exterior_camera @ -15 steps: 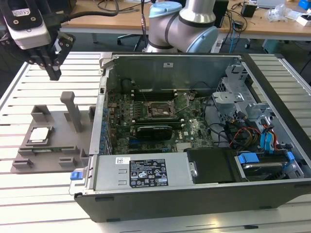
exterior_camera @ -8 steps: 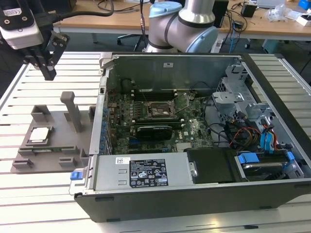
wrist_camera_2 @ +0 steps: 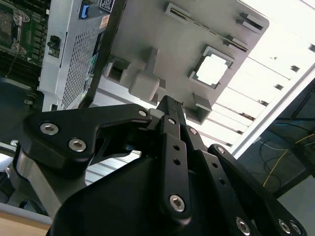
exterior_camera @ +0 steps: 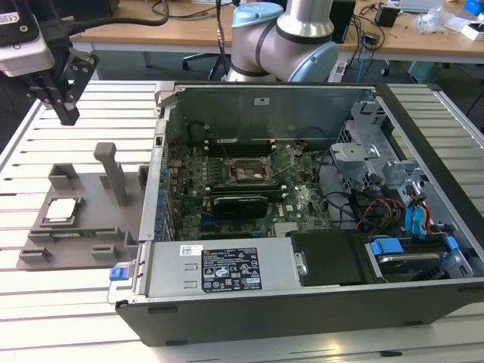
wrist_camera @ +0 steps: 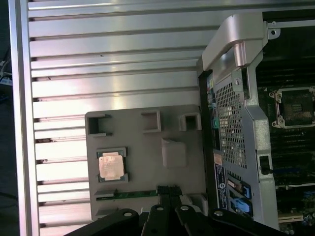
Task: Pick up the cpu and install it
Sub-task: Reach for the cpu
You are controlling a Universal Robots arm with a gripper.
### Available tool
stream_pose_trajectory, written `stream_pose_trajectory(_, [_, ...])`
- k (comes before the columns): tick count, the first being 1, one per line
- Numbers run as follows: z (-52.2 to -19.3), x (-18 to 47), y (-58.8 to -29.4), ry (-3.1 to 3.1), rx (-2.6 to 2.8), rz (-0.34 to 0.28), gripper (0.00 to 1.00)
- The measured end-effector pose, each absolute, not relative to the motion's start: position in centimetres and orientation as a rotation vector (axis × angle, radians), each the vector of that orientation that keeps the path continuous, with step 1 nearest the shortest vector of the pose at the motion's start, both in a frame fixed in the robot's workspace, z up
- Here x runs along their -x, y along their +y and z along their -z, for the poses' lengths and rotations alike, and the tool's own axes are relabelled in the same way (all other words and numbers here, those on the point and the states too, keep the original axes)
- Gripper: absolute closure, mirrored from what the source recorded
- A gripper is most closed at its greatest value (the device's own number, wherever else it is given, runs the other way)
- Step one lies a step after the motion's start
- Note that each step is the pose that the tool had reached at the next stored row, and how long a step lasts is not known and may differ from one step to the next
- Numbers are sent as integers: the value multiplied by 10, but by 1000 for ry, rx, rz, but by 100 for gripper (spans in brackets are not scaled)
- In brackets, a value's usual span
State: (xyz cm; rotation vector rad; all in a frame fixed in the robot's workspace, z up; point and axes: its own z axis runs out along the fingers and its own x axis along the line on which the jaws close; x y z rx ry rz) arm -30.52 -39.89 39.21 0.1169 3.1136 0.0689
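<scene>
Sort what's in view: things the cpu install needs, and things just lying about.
Needed: cpu, lying on the grey tray; gripper, apart from it; socket inside the computer case.
Lying about: metal box with a label, cables, desk behind.

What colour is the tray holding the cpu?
Plain grey. The tray shows best in the first wrist view, with the cpu seated in it.
</scene>
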Motion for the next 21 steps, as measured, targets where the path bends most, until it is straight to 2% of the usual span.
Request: stream_pose_trajectory(21, [-392,328,-399,3114,-117,-69,89])
